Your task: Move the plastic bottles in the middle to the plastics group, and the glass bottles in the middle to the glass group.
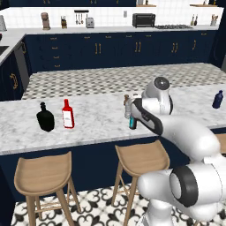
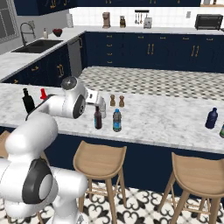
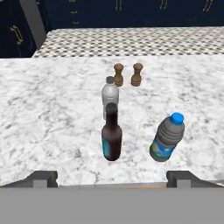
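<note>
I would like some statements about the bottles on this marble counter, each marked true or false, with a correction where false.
1. The dark brown bottle stands upright on the marble counter. True.
2. The pincer is closed around the blue-capped water bottle. False: its tips stand wide apart and short of the bottles, holding nothing.
3. Two brown shakers stand behind the clear water bottle. True.
4. The red bottle lies on its side. False: it stands upright beside the squat black bottle.
5. The navy-blue bottle touches the middle bottles. False: it stands alone, far toward the other end of the counter.
</note>
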### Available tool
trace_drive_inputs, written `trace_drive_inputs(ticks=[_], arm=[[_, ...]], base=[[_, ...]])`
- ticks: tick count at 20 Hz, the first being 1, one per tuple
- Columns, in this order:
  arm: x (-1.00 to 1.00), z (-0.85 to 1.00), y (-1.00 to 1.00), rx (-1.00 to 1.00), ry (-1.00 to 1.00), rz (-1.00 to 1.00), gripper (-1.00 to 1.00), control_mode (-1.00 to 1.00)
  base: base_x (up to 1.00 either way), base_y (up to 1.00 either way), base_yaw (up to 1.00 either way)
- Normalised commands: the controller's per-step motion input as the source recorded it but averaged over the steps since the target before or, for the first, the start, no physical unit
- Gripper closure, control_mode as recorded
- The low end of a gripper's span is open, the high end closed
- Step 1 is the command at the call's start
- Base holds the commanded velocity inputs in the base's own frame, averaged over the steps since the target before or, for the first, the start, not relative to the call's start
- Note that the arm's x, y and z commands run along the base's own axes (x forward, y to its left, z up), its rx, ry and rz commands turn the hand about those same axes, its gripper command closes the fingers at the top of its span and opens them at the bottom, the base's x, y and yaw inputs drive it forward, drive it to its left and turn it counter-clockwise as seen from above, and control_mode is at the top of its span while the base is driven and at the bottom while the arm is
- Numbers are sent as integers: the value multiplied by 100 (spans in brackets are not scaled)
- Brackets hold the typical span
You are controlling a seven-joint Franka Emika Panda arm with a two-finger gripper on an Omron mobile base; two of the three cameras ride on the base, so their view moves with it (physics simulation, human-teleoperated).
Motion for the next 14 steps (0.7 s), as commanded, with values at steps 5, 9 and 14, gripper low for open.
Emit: trace_drive_inputs(ticks=[5, 9, 14], arm=[[-16, -7, 0, -1, 0, 14, -100, -100], [-5, -1, 1, -14, 7, 13, -100, -100], [14, -20, 0, -11, 2, 11, -100, -100]], base=[[0, 0, 0], [0, 0, 0], [0, 0, 0]])
